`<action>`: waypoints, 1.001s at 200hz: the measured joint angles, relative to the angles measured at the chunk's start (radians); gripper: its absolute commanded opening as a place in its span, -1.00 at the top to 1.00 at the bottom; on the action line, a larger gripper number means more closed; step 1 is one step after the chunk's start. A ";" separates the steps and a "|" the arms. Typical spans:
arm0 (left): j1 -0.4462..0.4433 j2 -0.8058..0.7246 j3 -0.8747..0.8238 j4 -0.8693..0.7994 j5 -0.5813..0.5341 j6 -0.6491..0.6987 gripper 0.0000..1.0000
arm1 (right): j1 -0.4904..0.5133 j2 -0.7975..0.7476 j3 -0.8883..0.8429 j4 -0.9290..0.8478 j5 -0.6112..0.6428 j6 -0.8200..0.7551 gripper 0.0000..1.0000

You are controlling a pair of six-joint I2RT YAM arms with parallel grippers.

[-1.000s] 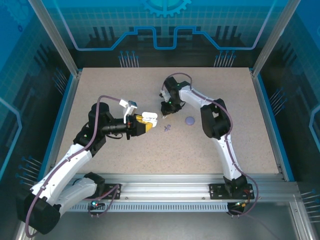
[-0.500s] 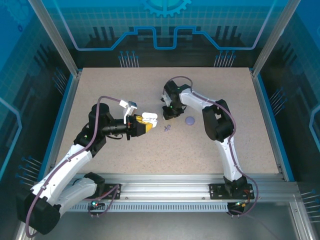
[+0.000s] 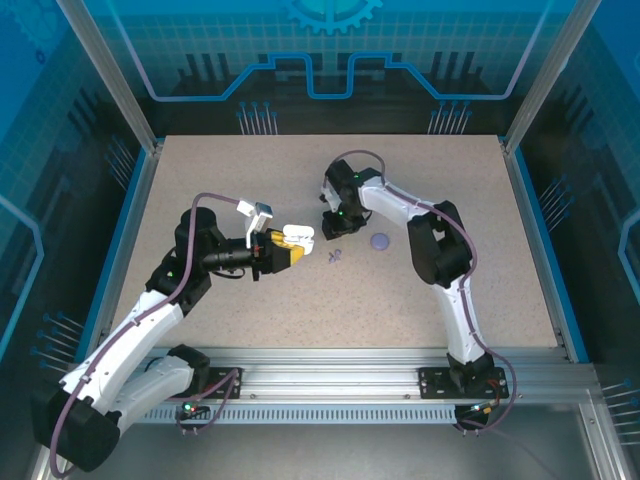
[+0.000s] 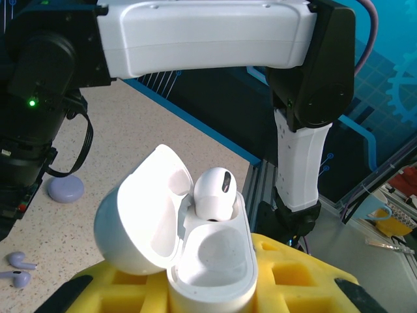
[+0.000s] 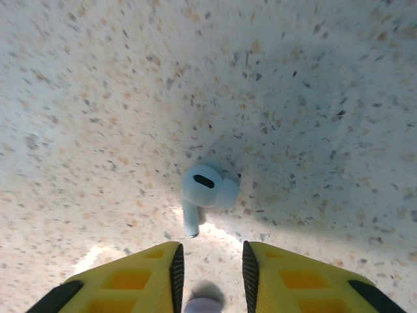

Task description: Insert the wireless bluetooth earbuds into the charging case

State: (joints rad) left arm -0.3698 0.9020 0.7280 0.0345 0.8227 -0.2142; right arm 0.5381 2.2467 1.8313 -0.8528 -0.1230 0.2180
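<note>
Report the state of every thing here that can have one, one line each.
charging case: lid open, near slot empty.
seated earbud: standing in the case's far slot.
loose earbud: lying on the table, just ahead of the right fingertips, ungripped.
lavender pieces: lying loose on the table.
left gripper: shut on the charging case.
right gripper: jaws apart, clear of the loose earbud.

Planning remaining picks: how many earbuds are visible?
4 earbuds: one in the charging case; one on the table at the right gripper; two lavender ones nearby. Others may be hidden.
</note>
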 measured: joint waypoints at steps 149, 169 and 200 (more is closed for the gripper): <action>0.000 0.000 0.000 0.000 0.000 -0.016 0.76 | 0.003 0.092 0.135 -0.026 0.000 0.052 -0.10; 0.000 0.000 0.000 0.000 0.000 -0.016 0.76 | 0.008 0.114 0.140 -0.032 0.004 0.053 -0.05; 0.000 0.000 0.000 0.000 0.000 -0.016 0.76 | 0.014 0.118 0.147 -0.042 0.011 0.055 -0.02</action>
State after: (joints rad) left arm -0.3698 0.9024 0.7280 0.0345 0.8227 -0.2302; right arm 0.5518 2.3650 1.9781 -0.8944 -0.1116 0.2733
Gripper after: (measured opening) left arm 0.237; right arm 0.514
